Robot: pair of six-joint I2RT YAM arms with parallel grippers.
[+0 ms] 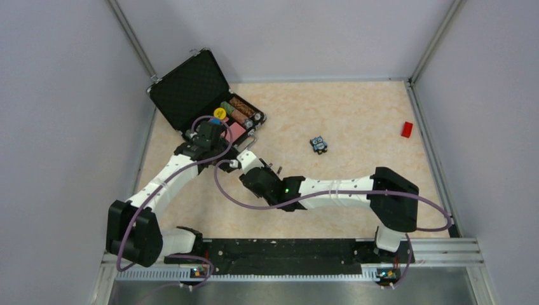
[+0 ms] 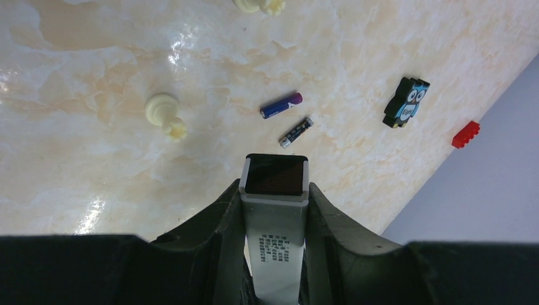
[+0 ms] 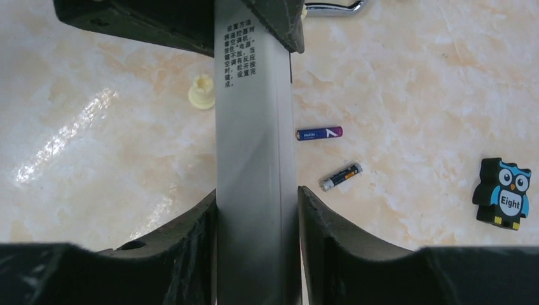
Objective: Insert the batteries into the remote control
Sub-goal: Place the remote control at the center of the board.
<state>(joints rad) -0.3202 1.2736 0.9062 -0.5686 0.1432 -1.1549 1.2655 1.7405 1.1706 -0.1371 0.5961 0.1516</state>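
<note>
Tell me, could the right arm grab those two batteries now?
Probably not yet: the right gripper is shut on the remote, which the left gripper also holds. The batteries lie uncovered on the table, so only its full grip is in the way.

The left arm (image 1: pixel 163 181) and right arm (image 1: pixel 337 189) are white with big black joints. Purple cables (image 1: pixel 218 181) run along them. One has a tiny green light (image 1: pixel 287 189).

Two batteries (image 2: pixel 281 105), one remote control (image 2: pixel 274 216), one owl gadget (image 2: pixel 407 102), one red block (image 2: pixel 465 134)
</note>
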